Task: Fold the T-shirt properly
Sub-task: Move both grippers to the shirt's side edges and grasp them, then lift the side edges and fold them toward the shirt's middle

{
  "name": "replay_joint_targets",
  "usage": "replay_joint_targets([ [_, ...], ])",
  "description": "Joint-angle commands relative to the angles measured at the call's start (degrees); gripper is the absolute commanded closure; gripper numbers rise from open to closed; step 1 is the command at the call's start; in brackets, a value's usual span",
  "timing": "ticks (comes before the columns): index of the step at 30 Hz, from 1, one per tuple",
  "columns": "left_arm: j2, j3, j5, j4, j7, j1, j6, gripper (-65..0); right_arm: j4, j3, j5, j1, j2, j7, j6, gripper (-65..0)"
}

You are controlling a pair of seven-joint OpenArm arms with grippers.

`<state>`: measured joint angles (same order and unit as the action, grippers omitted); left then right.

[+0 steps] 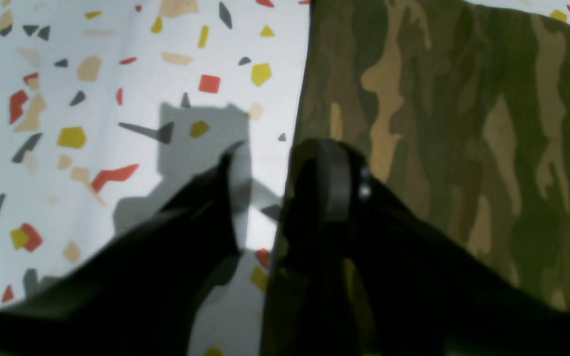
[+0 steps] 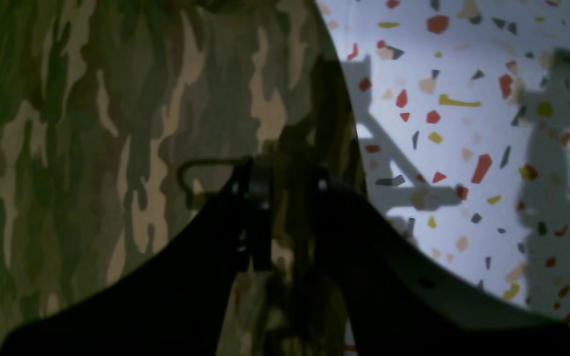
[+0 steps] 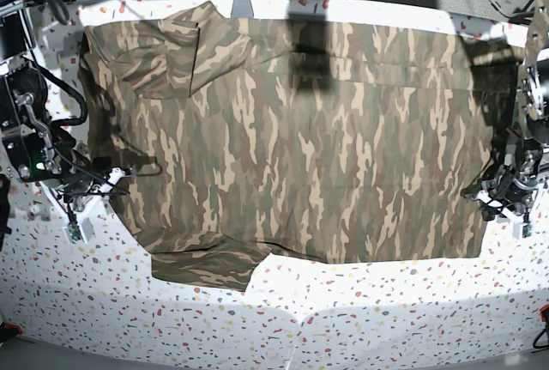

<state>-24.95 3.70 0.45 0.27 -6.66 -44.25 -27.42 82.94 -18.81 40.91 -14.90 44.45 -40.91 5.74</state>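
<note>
Speckled white table [image 3: 386, 301] under the shirt [image 3: 300, 147]; left gripper [image 1: 265, 163] spread astride its edge, right gripper [image 2: 280, 173] slightly open above the cloth.

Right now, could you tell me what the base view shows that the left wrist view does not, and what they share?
Only the base view shows the whole T-shirt spread flat, with a sleeve at the near edge, and the right pincer at the opposite side. Only the left wrist view shows the left pincer up close, one finger over the cloth and one over bare table, straddling the shirt's edge. Both show camouflage fabric on the speckled white table, with the left pincer at its edge.
</note>
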Motion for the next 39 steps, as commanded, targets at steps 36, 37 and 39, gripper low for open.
replay_joint_targets([
  [36, 1.6, 0.0, -3.7, 0.5, -3.3, -0.5, -2.4, 0.0, -19.2, -16.6, 3.3, -25.1, -2.4, 9.7, 0.1, -29.6],
  [37, 1.6, 0.0, -3.7, 0.5, -3.3, -0.5, -2.4, 0.0, -22.4, -18.8, 3.3, -27.2, -3.5, 9.6, 0.1, -29.6],
  [39, 1.6, 0.0, -3.7, 0.5, -3.3, -0.5, -2.4, 0.0, -29.0, -22.9, 3.2, -30.8, -5.9, 9.6, 0.7, -29.6],
])
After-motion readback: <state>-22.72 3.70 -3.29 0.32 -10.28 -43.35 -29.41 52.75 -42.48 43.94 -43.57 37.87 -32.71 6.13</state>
